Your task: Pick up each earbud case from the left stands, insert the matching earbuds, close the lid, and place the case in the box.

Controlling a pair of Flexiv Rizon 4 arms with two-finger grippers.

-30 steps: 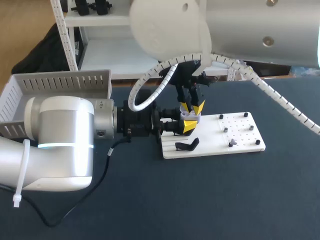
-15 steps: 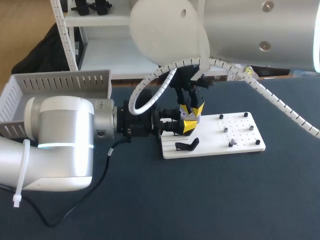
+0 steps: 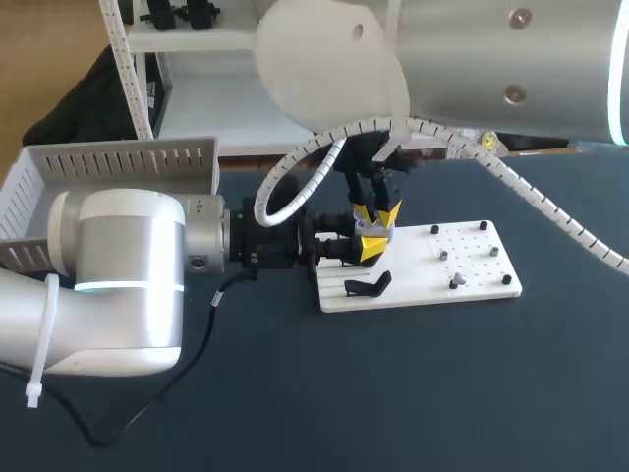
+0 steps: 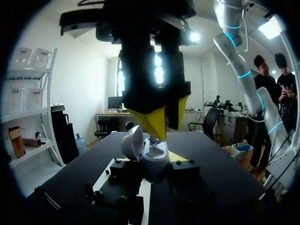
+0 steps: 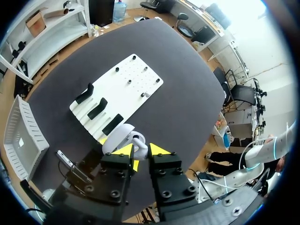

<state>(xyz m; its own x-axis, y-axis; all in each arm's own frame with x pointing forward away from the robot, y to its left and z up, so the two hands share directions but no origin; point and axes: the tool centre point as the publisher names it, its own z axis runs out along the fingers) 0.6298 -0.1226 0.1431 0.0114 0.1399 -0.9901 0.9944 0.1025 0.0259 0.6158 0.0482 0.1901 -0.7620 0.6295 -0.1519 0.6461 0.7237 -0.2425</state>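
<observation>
Left tool [image 4: 152, 169] clamped on the earbud case [image 4: 153, 158], lid [image 4: 132, 143] open, held well above the white board [image 3: 472, 270]. Right tool [image 4: 159, 125] points down into the open well; cannot tell if it pinches an earbud. Risks: a bud seating crooked, or a downward push twisting the case in its grip. Box [image 3: 118, 162] well apart.

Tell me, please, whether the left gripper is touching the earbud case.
Touching. The left wrist view shows the earbud case wedged between the left gripper's fingers, pressed from both sides.
</observation>
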